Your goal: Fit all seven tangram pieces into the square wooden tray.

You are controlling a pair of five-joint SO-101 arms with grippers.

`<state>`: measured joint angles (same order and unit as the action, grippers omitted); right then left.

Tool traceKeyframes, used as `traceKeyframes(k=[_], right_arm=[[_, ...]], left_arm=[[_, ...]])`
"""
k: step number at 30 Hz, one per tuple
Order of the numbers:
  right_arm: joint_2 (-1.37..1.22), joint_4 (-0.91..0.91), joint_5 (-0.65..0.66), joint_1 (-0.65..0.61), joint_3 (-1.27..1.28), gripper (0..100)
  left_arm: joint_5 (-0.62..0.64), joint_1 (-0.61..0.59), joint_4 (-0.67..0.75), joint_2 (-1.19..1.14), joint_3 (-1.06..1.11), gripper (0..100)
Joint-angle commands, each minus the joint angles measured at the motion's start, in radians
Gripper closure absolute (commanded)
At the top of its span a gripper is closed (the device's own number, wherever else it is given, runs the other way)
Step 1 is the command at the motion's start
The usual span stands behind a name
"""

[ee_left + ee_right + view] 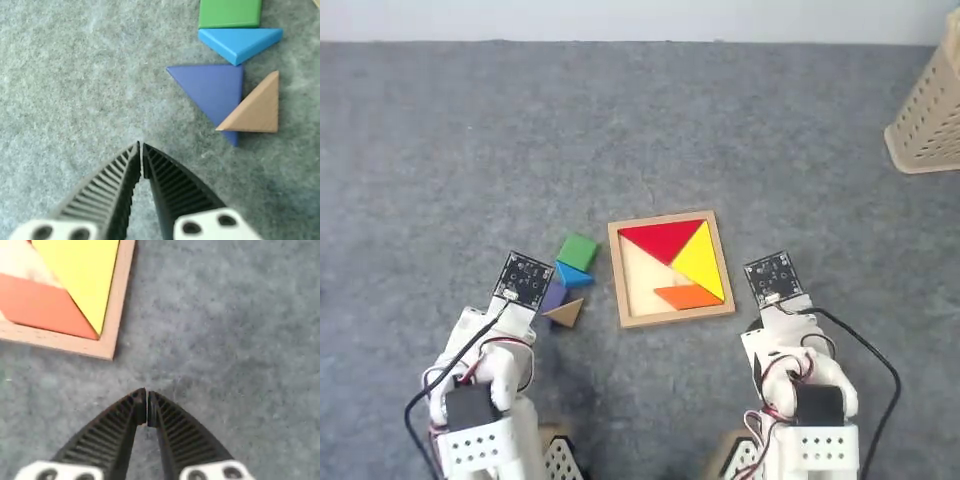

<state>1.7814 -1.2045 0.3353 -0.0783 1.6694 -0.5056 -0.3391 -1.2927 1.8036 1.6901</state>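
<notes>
The square wooden tray (pixel 626 290) lies mid-table holding a red triangle (pixel 661 238), a yellow triangle (pixel 703 260) and an orange piece (pixel 688 296). Left of it on the carpet lie a green square (pixel 578 250), a blue triangle (pixel 573 274), a purple triangle (pixel 555 297) and a tan triangle (pixel 565 313). The same loose pieces appear in the left wrist view: green (pixel 230 12), blue (pixel 240 41), purple (pixel 212 92), tan (pixel 255 107). My left gripper (pixel 140 148) is shut, empty, just short of the purple triangle. My right gripper (pixel 146 393) is shut, empty, off the tray's corner (pixel 112 345).
A perforated beige basket (pixel 930 110) stands at the far right edge. Grey carpet (pixel 520 130) covers the table, with open room behind the tray and to its left. Both arm bases (pixel 485 430) sit at the near edge.
</notes>
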Motion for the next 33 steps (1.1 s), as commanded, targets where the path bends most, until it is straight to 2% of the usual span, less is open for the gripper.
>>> traceKeyframes(k=[1,9,33], right_arm=[[-0.015,-0.005,0.011,0.013,0.015,99.2],[-0.007,-0.005,0.011,0.064,0.015,99.2],[-0.008,-0.005,0.011,0.062,0.015,99.2]], left_arm=[[-0.011,-0.002,-0.003,0.012,-0.004,99],[-0.011,-0.002,-0.003,0.012,-0.004,99],[-0.011,0.000,-0.003,0.012,-0.004,99]])
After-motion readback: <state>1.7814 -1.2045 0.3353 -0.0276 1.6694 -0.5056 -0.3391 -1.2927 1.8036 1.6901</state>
